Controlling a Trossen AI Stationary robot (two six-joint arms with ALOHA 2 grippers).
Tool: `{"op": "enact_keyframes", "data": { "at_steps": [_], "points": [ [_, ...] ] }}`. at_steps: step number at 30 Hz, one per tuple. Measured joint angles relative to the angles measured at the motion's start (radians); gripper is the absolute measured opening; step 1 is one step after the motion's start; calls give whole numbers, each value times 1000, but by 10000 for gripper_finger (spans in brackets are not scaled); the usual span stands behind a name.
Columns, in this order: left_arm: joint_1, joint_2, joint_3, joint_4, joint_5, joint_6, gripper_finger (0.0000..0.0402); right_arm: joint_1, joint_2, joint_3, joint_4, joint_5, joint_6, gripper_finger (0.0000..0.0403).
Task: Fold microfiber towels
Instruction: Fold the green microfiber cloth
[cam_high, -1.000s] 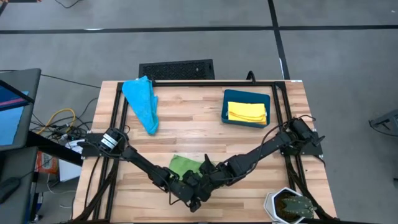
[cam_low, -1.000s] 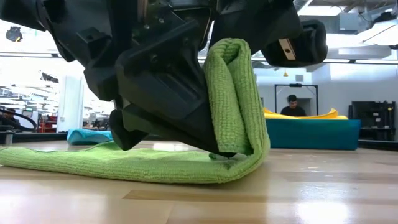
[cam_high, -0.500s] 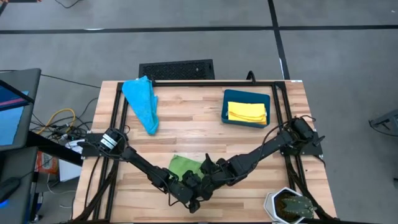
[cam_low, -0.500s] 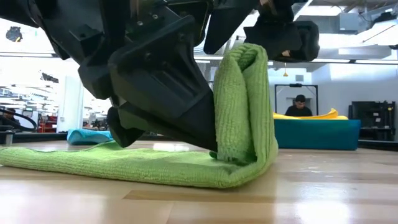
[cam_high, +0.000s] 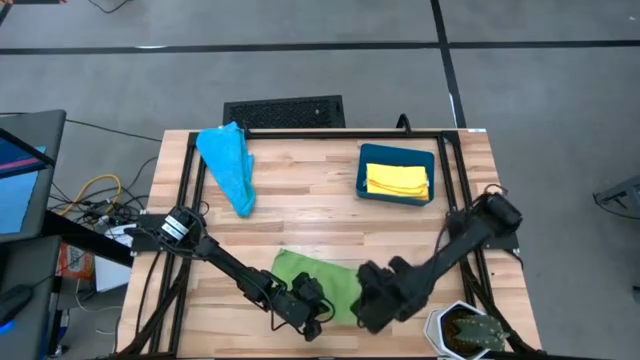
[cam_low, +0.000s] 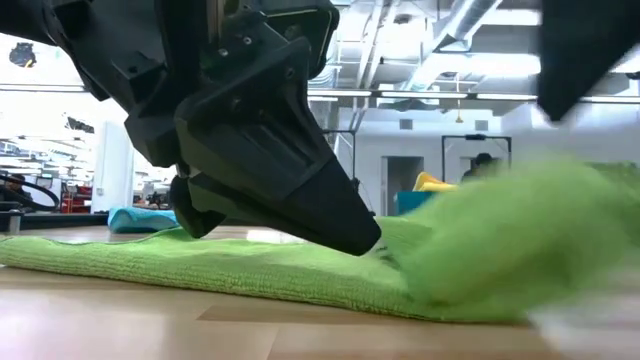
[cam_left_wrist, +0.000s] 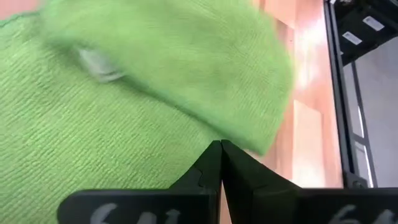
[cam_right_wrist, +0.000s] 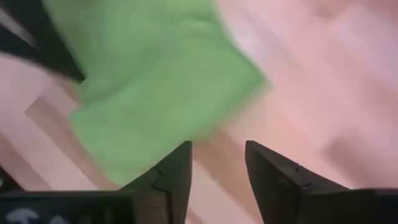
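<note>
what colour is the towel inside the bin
Yellow towel in the teal bin; high view shows it best.

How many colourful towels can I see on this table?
3. A green towel lies at the front between the two grippers, a light blue towel sits at the back left, and a yellow towel rests in the teal bin, perhaps covering others.

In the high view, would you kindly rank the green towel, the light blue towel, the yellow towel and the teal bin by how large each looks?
1. Green towel, partly hidden by the arms, so unsure against the next two.
2. Teal bin and light blue towel: too alike to rank.
3. Yellow towel, lying inside the bin.
</note>
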Motion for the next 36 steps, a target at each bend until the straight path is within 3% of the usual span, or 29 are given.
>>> {"op": "enact_keyframes", "data": {
  "at_steps": [5, 11, 14, 20, 25, 32, 36],
  "points": [
    [1, -1, -4, 5, -22, 5, 0, 35, 91, -1, 38, -30, 83, 152],
    [13, -52, -1, 145, -87, 112, 0, 105, 58, 0, -9, -14, 246, 139],
    [48, -51, 3, 170, -64, 153, 0, 136, 44, -25, -13, -40, 321, 130],
    [141, -36, 1, 138, 65, 180, 0, 151, 47, -109, 191, -134, 388, 125],
    [180, -107, -2, -147, 143, 181, 0, 117, 47, -141, 267, -76, 366, 121],
    [160, -324, -19, -486, -21, 221, 0, 28, 56, -147, 321, -28, 228, 117],
    [143, -397, -53, -529, -41, 176, 0, 0, 100, -152, 342, -37, 182, 116]
  ]
}}
